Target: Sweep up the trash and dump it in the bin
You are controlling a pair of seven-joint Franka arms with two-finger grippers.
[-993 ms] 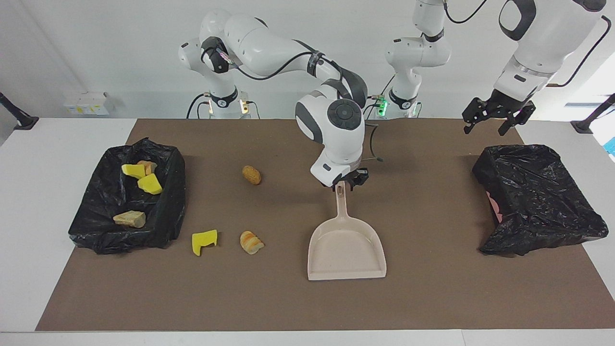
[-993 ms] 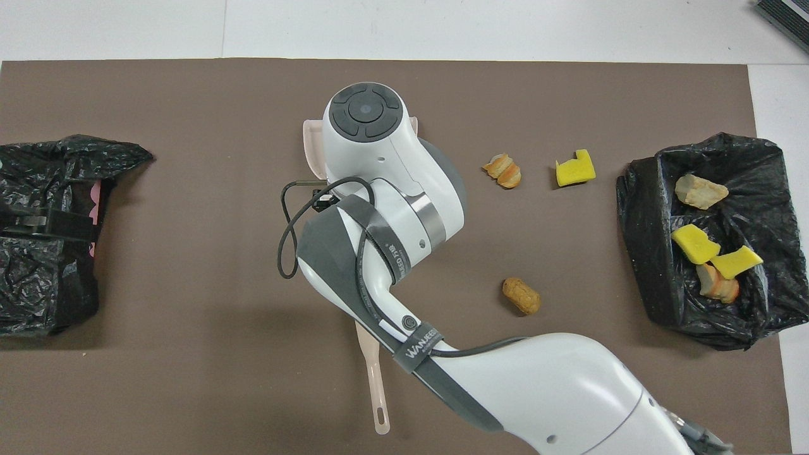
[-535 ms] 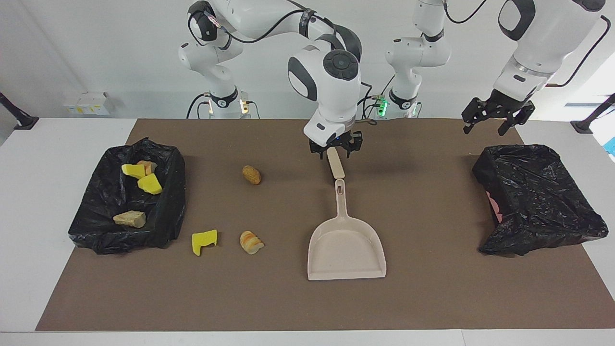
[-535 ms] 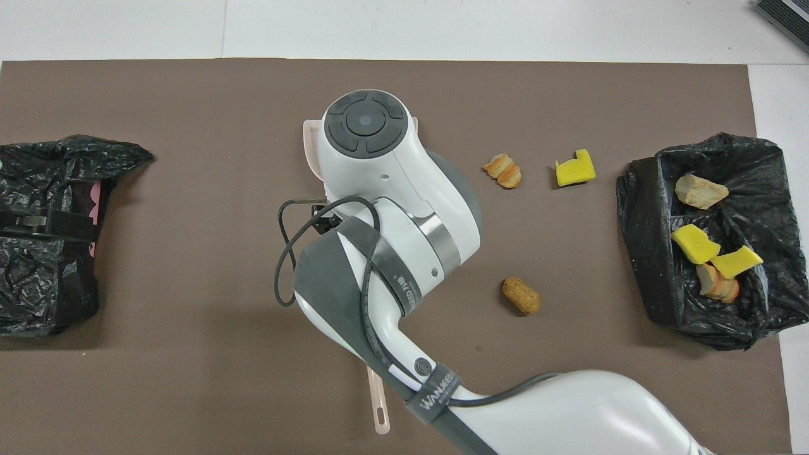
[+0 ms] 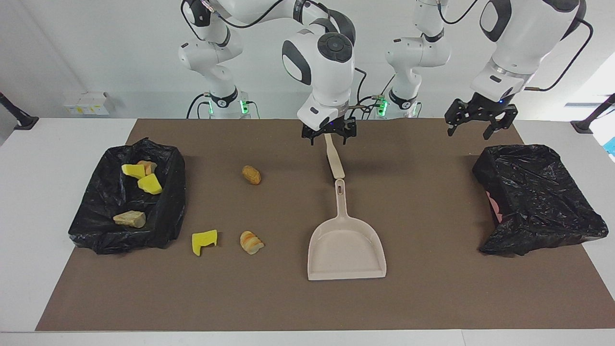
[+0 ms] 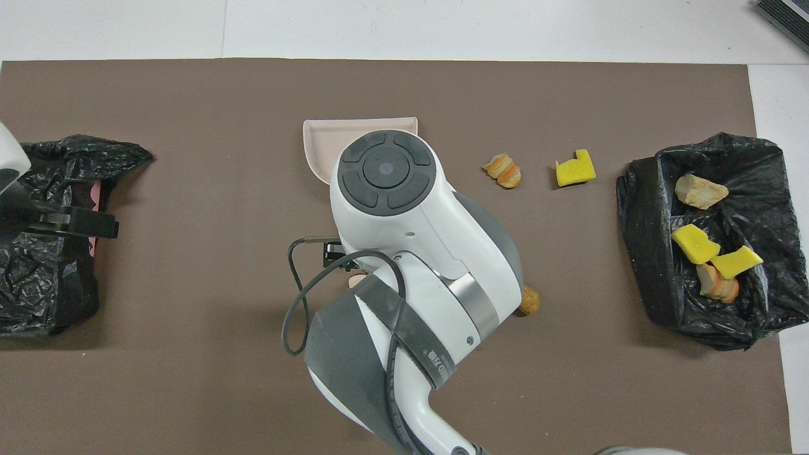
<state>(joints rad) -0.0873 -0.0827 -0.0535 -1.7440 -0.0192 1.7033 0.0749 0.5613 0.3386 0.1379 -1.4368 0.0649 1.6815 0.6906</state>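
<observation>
Facing view: the right claw (image 5: 329, 134) hangs in the air over the brown mat (image 5: 423, 288), its fingers open above a beige brush handle (image 5: 334, 158) that slants down toward the dustpan (image 5: 347, 242). The brush's lower end sits just above the tip of the dustpan's handle; whether the 2 touch is unclear. The dustpan lies flat on the mat near the middle of the surface, its handle pointing toward the robots. The left claw (image 5: 481, 123) hovers with its fingers spread wide and empty, above the mat beside the black bin (image 5: 538, 202) at the left arm's end.

Of the trash, 3 pieces lie loose on the mat: a tan oval piece (image 5: 251, 174), a yellow sponge chunk (image 5: 204, 241) and a striped bread-like piece (image 5: 251, 241) beside it, both farther from the robots. Another 4 pieces (image 5: 137, 185) rest inside the black-lined bin (image 5: 168, 211) at the right arm's end.
</observation>
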